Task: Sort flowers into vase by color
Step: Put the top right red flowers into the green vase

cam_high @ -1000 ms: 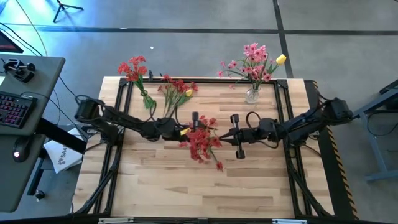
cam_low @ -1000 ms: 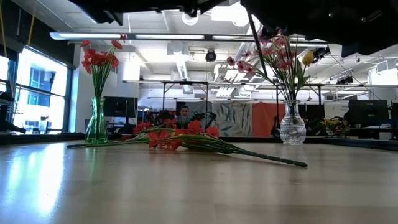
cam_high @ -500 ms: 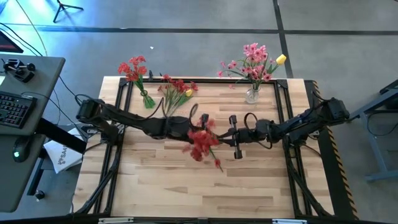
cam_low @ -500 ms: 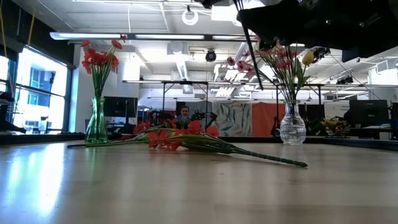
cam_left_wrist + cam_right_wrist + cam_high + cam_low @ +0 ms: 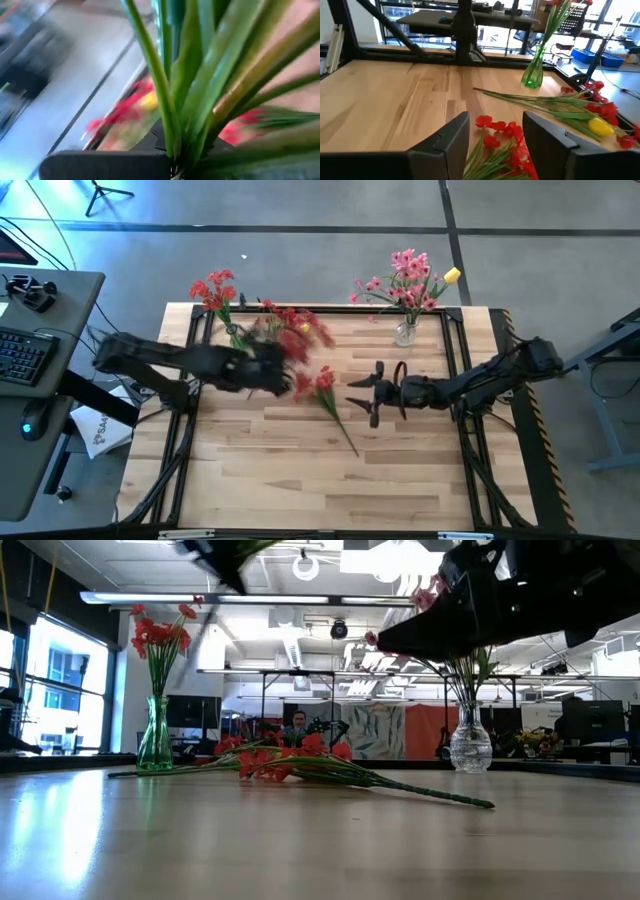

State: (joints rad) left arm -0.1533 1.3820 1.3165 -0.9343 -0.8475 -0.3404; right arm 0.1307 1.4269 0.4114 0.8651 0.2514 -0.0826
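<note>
My left gripper (image 5: pixel 272 375) is shut on a red flower spray (image 5: pixel 322 380) over the table's middle left. The spray's blossoms are blurred and the thin stem (image 5: pixel 345 430) of another red spray, lying on the table, trails toward the near side. My right gripper (image 5: pixel 362 393) stands open just right of the spray, and its fingers (image 5: pixel 452 140) frame red blossoms (image 5: pixel 502 131) without touching them. More red flowers stand in a green vase (image 5: pixel 237 340) at the far left. Pink flowers and a yellow bloom stand in a clear vase (image 5: pixel 405 332) at the far right. My left gripper pinches the spray's bundled green stems (image 5: pixel 175 157), which fan out forward from the fingers. The point of contact sits at the wrist view's lower edge, so how far back the stems reach cannot be told. The spray is lifted clear of the table.
Loose red flowers with a yellow bloom (image 5: pixel 597 126) lie flat on the far part of the table (image 5: pixel 300 762), between the vases. A dark frame (image 5: pixel 190 350) runs along the table's edges. Bare wood (image 5: pixel 300 480) fills the near half. A desk with a keyboard (image 5: pixel 25 355) stands off to the left.
My left gripper has shut on the red spray and swung fast toward the table's left and far edges, carrying the spray with it. My right gripper has opened and let go of the spray, staying near the table's middle.
</note>
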